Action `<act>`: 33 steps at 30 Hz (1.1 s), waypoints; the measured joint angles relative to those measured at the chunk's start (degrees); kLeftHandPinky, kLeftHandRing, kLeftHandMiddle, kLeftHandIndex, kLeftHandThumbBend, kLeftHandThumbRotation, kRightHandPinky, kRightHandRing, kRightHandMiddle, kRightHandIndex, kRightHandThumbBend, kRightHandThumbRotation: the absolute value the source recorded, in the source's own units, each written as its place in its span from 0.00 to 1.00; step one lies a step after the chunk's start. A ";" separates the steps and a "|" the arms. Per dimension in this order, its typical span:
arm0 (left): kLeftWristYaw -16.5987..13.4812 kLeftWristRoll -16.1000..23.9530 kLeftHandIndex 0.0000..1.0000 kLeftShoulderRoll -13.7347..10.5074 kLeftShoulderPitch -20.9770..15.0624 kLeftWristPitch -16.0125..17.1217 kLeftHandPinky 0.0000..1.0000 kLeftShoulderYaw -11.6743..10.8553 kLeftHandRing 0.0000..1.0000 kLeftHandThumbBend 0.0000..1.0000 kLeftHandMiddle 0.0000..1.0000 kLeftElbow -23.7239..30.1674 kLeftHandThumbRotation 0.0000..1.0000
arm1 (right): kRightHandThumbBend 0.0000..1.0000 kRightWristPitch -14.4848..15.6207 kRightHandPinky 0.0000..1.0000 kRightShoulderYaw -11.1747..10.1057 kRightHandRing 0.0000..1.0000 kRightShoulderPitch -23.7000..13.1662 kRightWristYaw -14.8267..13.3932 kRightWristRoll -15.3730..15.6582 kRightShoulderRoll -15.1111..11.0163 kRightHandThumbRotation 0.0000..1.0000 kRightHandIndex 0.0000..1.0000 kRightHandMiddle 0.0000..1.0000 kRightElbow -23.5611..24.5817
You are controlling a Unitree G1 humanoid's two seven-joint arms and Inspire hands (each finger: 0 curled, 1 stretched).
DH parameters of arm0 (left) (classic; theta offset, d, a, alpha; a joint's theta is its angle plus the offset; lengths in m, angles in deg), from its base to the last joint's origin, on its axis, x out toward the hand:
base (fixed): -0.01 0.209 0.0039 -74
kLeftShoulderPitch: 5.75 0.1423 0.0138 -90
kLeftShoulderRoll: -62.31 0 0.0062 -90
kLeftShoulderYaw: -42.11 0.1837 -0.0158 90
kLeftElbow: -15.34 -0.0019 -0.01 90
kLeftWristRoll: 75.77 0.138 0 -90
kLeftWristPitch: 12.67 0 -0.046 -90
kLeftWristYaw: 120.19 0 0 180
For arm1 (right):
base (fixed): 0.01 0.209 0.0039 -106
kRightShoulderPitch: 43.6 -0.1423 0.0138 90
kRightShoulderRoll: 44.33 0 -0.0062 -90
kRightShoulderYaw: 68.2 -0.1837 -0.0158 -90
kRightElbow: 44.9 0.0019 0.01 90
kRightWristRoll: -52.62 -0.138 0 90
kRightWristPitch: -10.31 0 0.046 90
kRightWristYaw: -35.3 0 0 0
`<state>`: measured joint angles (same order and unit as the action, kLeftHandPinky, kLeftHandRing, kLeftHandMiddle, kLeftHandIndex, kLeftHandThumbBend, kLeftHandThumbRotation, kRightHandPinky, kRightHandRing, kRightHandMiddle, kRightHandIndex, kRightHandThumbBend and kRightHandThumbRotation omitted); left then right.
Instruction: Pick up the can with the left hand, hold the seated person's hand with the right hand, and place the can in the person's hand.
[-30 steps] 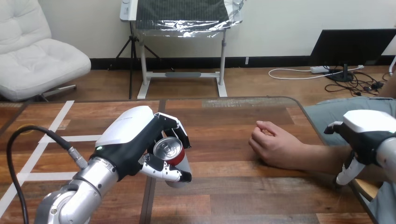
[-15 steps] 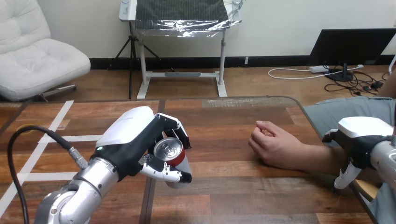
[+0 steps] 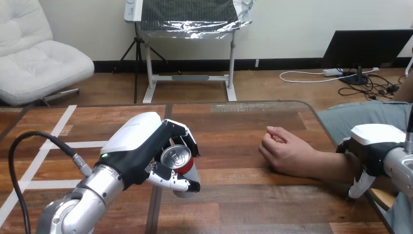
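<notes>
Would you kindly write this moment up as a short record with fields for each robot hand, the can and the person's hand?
left robot hand: fingers and thumb curled round the red metal can with a silver top
can position: left of centre over the brown wooden table; whether it is lifted cannot be told
person's hand: loosely closed, resting on the table right of centre, holding nothing
right robot hand: at the table's right edge, by the person's forearm; contact cannot be told
handover: not yet done; can and person's hand are apart

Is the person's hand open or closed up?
Closed. The person's hand lies on the table with its fingers curled under in a loose fist, and the palm is not showing.
</notes>
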<state>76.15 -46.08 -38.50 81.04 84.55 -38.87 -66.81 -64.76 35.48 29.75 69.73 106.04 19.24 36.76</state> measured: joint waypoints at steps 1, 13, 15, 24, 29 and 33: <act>0.00 0.02 0.50 0.00 0.00 0.00 0.33 0.00 0.38 0.62 0.46 0.00 0.00 | 0.69 0.00 0.85 0.00 0.87 -0.11 -0.03 -0.12 0.06 0.10 0.86 0.88 -0.23; 0.00 0.15 0.50 -0.01 0.00 -0.06 0.33 0.00 0.38 0.62 0.45 0.02 0.00 | 0.69 0.70 0.78 0.04 0.85 -1.75 -1.29 -1.81 1.96 0.08 0.84 0.87 -3.26; 0.00 0.15 0.50 0.00 0.00 -0.06 0.33 0.00 0.38 0.62 0.45 0.04 0.00 | 0.69 0.70 0.77 0.06 0.85 -1.81 -1.44 -1.89 2.17 0.08 0.84 0.87 -3.47; 0.04 0.15 0.50 -0.02 0.02 -0.50 0.33 0.00 0.38 0.62 0.45 0.37 0.00 | 0.70 -1.09 0.56 1.16 0.67 -2.12 -4.33 -2.24 2.38 0.06 0.77 0.73 -5.68; 0.04 0.15 0.50 -0.03 0.03 -0.58 0.33 -0.02 0.38 0.63 0.45 0.67 0.00 | 0.69 -2.58 0.44 1.61 0.56 -2.12 -6.70 -3.19 2.43 0.03 0.74 0.64 -6.99; 0.04 0.15 0.50 -0.03 0.03 -0.63 0.33 -0.03 0.38 0.63 0.45 0.94 0.00 | 0.70 -3.56 0.41 1.97 0.53 -2.12 -8.13 -3.85 2.45 0.01 0.72 0.62 -7.66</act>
<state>76.19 -45.93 -38.53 81.07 83.91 -38.89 -65.87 -68.32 37.46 27.63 61.60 102.19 21.70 29.10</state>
